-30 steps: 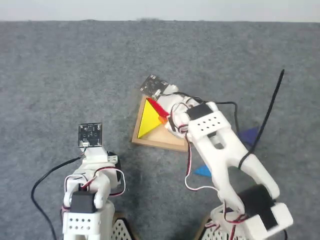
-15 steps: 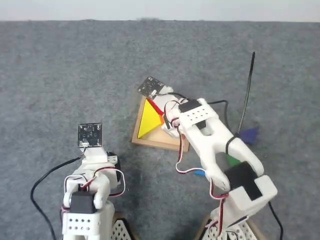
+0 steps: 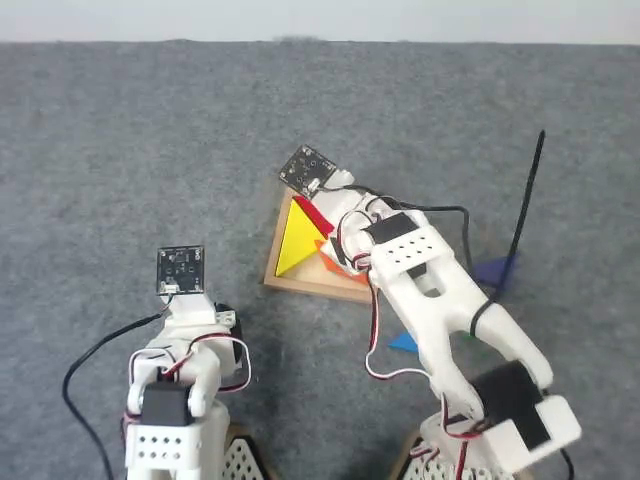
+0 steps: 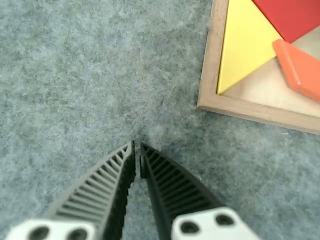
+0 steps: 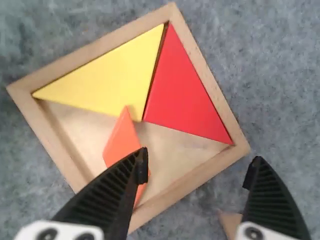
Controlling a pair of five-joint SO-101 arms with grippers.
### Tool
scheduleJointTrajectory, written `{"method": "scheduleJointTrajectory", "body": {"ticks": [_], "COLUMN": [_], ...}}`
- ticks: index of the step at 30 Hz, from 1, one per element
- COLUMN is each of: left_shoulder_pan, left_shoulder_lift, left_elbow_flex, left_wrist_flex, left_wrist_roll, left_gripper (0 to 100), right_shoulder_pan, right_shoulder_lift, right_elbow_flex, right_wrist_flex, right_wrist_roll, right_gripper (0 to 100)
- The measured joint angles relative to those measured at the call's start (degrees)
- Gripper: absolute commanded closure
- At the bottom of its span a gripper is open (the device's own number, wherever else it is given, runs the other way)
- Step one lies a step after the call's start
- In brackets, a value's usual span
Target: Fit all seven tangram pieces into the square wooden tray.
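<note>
- The square wooden tray (image 5: 203,75) lies on the grey mat (image 3: 150,120). In it the yellow triangle (image 5: 110,75) and the red triangle (image 5: 177,95) each sit with the long side against a wall, which leaves one open patch of floor.
- The orange piece (image 5: 121,140) lies askew on that floor; we judge it not yet squared in.
- The right gripper (image 5: 199,160) hangs above it with jaws spread wide and empty, one finger over the orange piece, probably to nudge it.
- A dark blue piece (image 3: 497,268) and a light blue piece (image 3: 405,342) wait on the mat.
- The left gripper (image 4: 137,147), pinched closed on nothing, sits just off a tray corner, clear of the work.

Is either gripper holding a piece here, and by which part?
Nothing is held. The right gripper is open over the tray, one finger by the orange piece; the left gripper is shut on nothing.
</note>
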Motion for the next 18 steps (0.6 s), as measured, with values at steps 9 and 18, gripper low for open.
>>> {"method": "scheduleJointTrajectory", "body": {"ticks": [9, 18], "left_shoulder_pan": [0.0, 0.0], "left_shoulder_lift": [0.0, 0.0], "left_elbow_flex": [0.0, 0.0], "left_wrist_flex": [0.0, 0.0], "left_wrist_roll": [0.0, 0.0], "left_gripper": [99, 99], "right_shoulder_pan": [0.3, -2.5], "right_shoulder_lift": [12.2, 6.2], "right_elbow_flex": [-6.2, -1.6], "right_wrist_flex": [0.1, 0.1], "right_wrist_roll": [-1.1, -0.3], "right_gripper": [70.0, 70.0]}}
